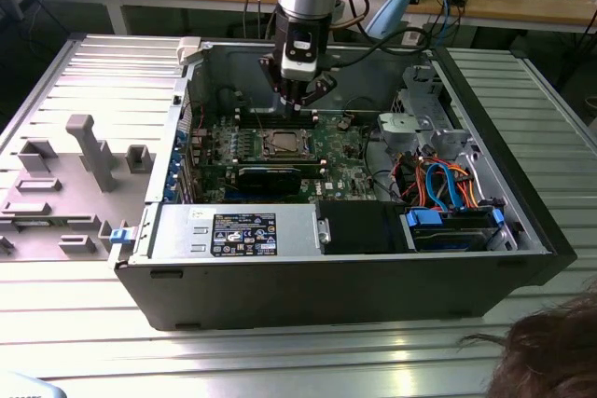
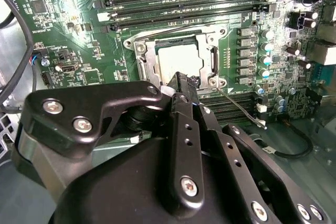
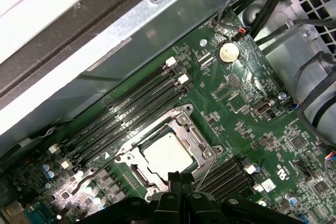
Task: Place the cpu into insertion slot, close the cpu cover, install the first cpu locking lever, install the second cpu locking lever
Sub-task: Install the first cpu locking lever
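The cpu (image 2: 176, 60) shows its pale silvery face inside the insertion slot (image 1: 283, 144) on the green board. The cpu cover (image 2: 148, 64) lies flat around it as a silvery frame; in the first wrist view the cpu (image 3: 167, 155) and cover (image 3: 193, 139) look the same. One thin wire lever (image 2: 242, 109) sticks out loose from the socket's corner, also seen as the lever (image 3: 206, 172). A second lever (image 2: 173, 27) runs along the socket's far side. My gripper (image 2: 185, 85) hovers just above the socket's edge, shut, with nothing seen between its fingers. From outside, the gripper (image 1: 297, 100) hangs over the board.
The board sits in an open computer case (image 1: 522, 221) with steep metal walls. Long memory slots (image 2: 184, 1) lie beside the socket. Blue and orange cables (image 1: 446, 184) and a drive cage stand at the exterior view's right. A person's hair (image 1: 550, 356) shows at the bottom corner.
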You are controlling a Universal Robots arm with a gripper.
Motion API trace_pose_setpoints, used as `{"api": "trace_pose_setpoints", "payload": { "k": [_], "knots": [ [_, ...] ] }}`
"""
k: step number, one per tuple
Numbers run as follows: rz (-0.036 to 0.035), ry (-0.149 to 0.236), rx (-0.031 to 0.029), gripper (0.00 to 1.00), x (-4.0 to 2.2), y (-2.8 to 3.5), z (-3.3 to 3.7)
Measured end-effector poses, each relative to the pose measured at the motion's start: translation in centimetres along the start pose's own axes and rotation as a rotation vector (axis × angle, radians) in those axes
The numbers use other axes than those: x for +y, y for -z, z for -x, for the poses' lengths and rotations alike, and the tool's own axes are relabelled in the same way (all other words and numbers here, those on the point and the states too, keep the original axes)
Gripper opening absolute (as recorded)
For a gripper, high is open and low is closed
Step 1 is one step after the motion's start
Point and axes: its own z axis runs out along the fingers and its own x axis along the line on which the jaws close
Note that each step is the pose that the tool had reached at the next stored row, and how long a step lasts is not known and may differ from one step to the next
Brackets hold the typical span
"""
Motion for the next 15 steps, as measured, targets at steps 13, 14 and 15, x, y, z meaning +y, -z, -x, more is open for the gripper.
{"api": "trace_pose_setpoints", "payload": {
  "k": [13, 14, 15],
  "knots": [
    [0.0001, 0.042, -0.0036, 0.11, 0.0, 0.0, 0.0],
    [0.0, 0.044, -0.0038, 0.11, 0.0, 0.0, 0.0],
    [0.0001, 0.046, -0.004, 0.11, 0.0, 0.0, 0.0]
  ]
}}
